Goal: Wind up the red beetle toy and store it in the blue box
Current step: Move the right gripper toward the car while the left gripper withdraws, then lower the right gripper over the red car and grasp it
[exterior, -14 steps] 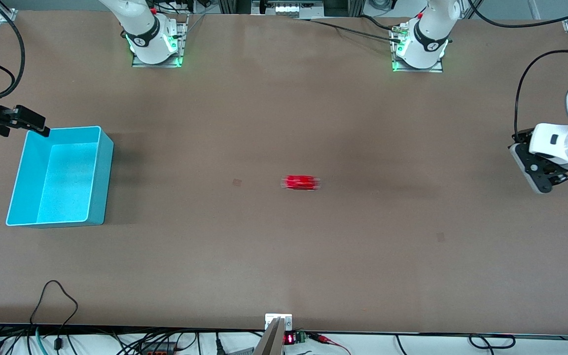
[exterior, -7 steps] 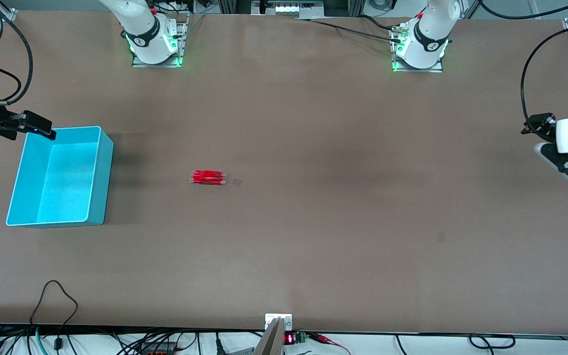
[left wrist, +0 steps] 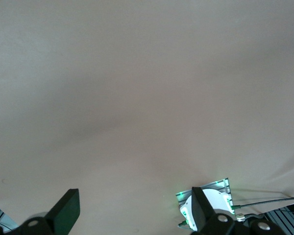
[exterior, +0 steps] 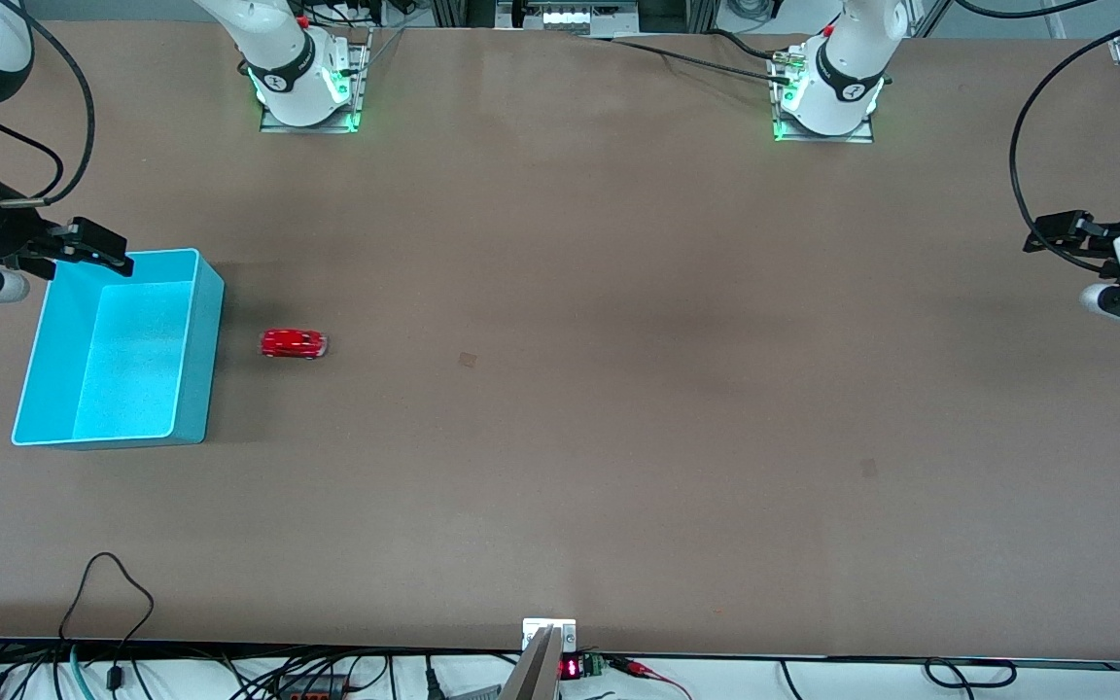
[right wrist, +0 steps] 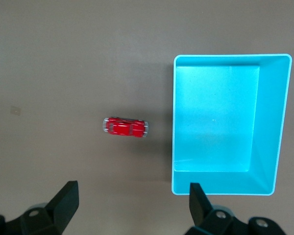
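The red beetle toy (exterior: 293, 343) stands on the table beside the blue box (exterior: 201, 362), a short gap from its long wall, toward the left arm's end. In the right wrist view the toy (right wrist: 126, 127) lies apart from the box (right wrist: 175, 117), which is empty. My right gripper (exterior: 103, 249) is open and empty, up over a corner of the box's rim; its jaws (right wrist: 131, 195) stand wide apart. My left gripper (exterior: 1046, 233) is open and empty, up at the left arm's end of the table; its wrist view (left wrist: 133, 204) holds mostly bare table.
The two arm bases (exterior: 305, 83) (exterior: 827, 92) stand at the table's edge farthest from the front camera. One base (left wrist: 211, 200) shows in the left wrist view. Cables run along the nearest table edge (exterior: 113, 583).
The toy has rolled across the table from the middle toward the box and now sits beside it. The left gripper has drawn back toward its table end. The right gripper has shifted slightly over the box corner.
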`<action>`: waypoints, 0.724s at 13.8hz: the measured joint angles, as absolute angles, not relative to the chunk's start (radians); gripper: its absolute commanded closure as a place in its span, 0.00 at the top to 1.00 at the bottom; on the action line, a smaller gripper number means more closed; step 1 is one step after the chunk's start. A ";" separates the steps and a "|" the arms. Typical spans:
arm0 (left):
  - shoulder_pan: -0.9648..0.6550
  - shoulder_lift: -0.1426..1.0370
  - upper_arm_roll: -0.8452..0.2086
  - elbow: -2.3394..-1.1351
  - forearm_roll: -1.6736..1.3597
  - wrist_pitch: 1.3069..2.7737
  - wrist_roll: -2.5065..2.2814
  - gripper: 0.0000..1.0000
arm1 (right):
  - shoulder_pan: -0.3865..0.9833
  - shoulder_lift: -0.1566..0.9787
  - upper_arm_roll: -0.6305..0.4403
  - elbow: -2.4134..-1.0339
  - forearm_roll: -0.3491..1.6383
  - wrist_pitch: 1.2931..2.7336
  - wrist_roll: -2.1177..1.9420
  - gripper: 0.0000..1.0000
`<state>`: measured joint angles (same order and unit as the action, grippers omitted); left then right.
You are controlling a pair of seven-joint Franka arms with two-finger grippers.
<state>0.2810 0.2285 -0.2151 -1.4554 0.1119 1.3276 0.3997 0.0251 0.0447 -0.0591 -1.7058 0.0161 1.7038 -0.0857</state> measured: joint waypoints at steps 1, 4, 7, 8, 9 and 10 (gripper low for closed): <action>0.281 0.228 -0.225 -1.455 0.111 1.325 0.374 1.00 | 0.025 0.045 -0.059 -1.706 0.016 1.704 -0.086 1.00; 0.280 0.229 -0.256 -1.444 0.109 1.325 0.274 1.00 | 0.029 0.058 -0.056 -1.706 0.017 1.705 -0.086 1.00; 0.258 0.231 -0.276 -1.400 0.106 1.315 0.139 1.00 | 0.068 0.100 -0.052 -1.706 0.017 1.724 -0.089 1.00; 0.249 0.231 -0.276 -1.394 0.105 1.314 0.093 1.00 | 0.086 0.120 -0.052 -1.706 0.017 1.741 -0.089 1.00; 0.240 0.231 -0.276 -1.392 0.103 1.317 0.053 1.00 | 0.105 0.138 -0.051 -1.708 0.017 1.759 -0.089 1.00; 0.220 0.228 -0.265 -1.390 0.097 1.334 0.007 1.00 | 0.121 0.158 -0.050 -1.712 0.017 1.772 -0.094 1.00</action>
<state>0.2196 0.2281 -0.2649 -1.3904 0.0965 1.3338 0.0069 0.1210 0.1583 -0.0502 -1.7121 0.0172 1.7716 -0.0942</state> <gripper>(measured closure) 0.000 0.000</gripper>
